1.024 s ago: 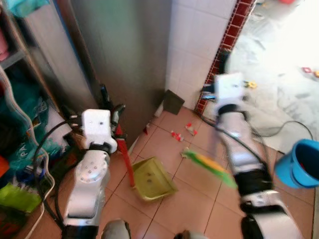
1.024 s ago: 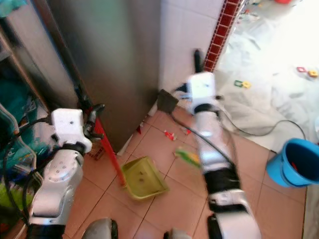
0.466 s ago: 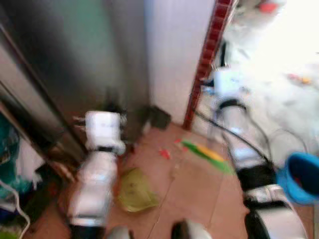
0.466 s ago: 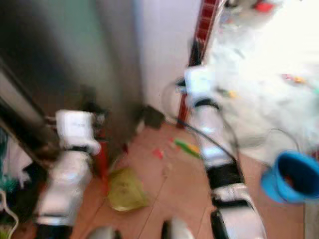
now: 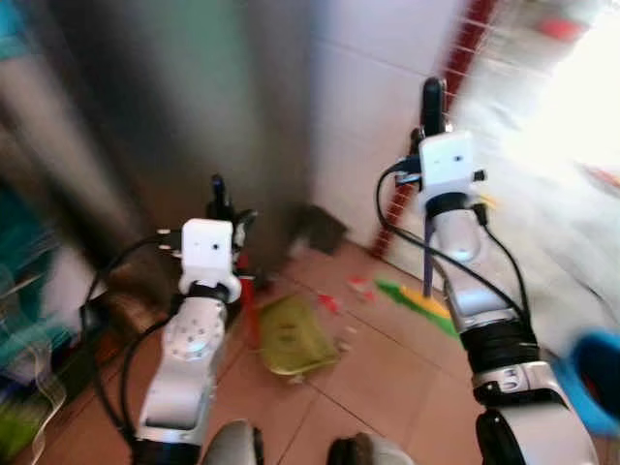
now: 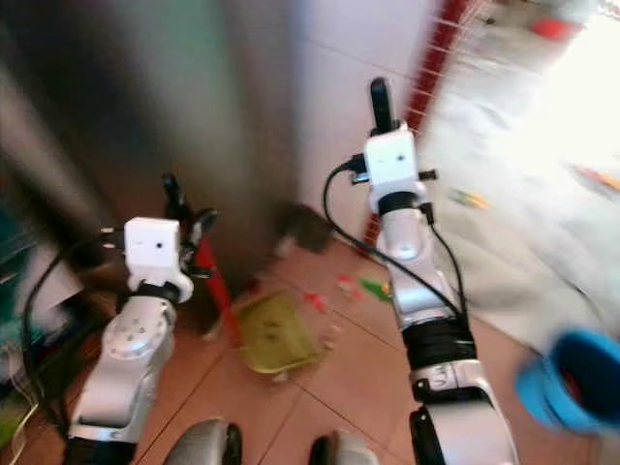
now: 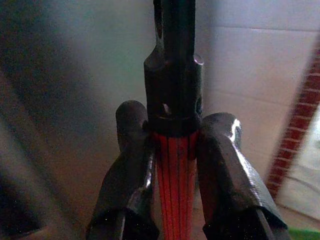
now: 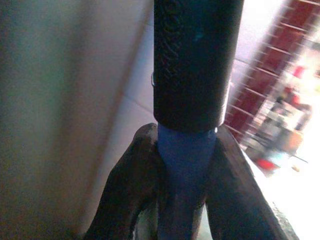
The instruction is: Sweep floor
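left gripper (image 7: 172, 165) clamps dustpan handle (image 7: 175, 175), right gripper (image 8: 185, 180) broom handle (image 8: 192, 75) (blurred).

Colours at the tiled corner, both eye views blurred.
Dustpan (image 5: 295, 334) yellow-green; its handle (image 7: 174, 185) red with fine dark lines, capped black. Broom handle (image 8: 185, 170) blue under a black grip; broom head (image 5: 418, 302) green with a yellow streak. Floor (image 5: 387, 373) terracotta tile with pale grout. Wall (image 5: 373, 116) white tile, edged by a dark red brick-pattern strip (image 8: 260, 90). Large panel (image 5: 194, 97) grey, metallic. Bucket (image 6: 572, 383) blue. Scraps (image 5: 329, 303) on the floor look red, possibly with white. Arms silver, wrist boxes white, fingers (image 7: 230, 185) black.
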Robot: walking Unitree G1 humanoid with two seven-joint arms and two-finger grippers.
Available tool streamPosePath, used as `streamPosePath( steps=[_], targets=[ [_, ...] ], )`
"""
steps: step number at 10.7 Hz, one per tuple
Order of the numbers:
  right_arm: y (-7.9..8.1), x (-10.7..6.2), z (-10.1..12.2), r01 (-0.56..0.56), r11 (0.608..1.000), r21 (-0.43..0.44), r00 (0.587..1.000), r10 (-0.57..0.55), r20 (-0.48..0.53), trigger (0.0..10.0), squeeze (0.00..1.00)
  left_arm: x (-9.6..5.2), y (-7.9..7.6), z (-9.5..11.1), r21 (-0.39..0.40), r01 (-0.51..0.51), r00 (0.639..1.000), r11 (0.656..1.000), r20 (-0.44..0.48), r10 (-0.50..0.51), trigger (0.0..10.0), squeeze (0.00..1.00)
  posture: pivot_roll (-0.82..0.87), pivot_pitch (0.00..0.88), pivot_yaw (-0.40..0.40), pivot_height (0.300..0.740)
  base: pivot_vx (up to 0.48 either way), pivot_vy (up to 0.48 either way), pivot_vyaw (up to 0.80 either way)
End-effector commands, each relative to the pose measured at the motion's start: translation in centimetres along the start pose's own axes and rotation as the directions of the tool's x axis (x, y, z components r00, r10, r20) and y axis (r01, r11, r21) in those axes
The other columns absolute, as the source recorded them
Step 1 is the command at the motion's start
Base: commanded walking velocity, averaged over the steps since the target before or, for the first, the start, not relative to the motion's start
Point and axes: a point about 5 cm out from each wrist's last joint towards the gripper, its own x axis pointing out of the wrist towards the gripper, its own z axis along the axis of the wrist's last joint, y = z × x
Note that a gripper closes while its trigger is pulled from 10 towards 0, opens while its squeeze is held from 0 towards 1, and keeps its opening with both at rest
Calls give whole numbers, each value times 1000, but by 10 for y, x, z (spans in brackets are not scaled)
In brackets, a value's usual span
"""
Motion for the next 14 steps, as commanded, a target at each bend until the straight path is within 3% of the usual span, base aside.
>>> streamPosePath(
  steps=[1,4,7,9,14],
  targets=[
    [-2,6,14,0,1000,-18,997,2,71,10000,0,-1,4,14,14,-22,998,1000,63,21,10000,0,57,71,-32,740,0,0,800],
    [1,6,15,-3,1000,-18,997,4,76,10000,0,-5,7,8,27,-6,999,1000,36,5,10000,0,60,75,-33,740,0,0,690],
    [0,6,15,6,1000,-2,997,-6,74,10000,0,-3,2,-5,24,46,999,999,-19,-45,10000,0,57,80,-33,740,0,0,0],
    [-2,7,11,32,999,7,998,-32,52,10000,0,6,-2,-7,42,73,997,996,23,-74,10000,0,47,87,-37,740,0,0,0],
    [-11,7,-15,109,993,44,989,-103,-110,10000,0,23,-37,-36,41,242,969,969,-68,-239,10000,0,9,104,-45,740,0,0,0]
  ],
)
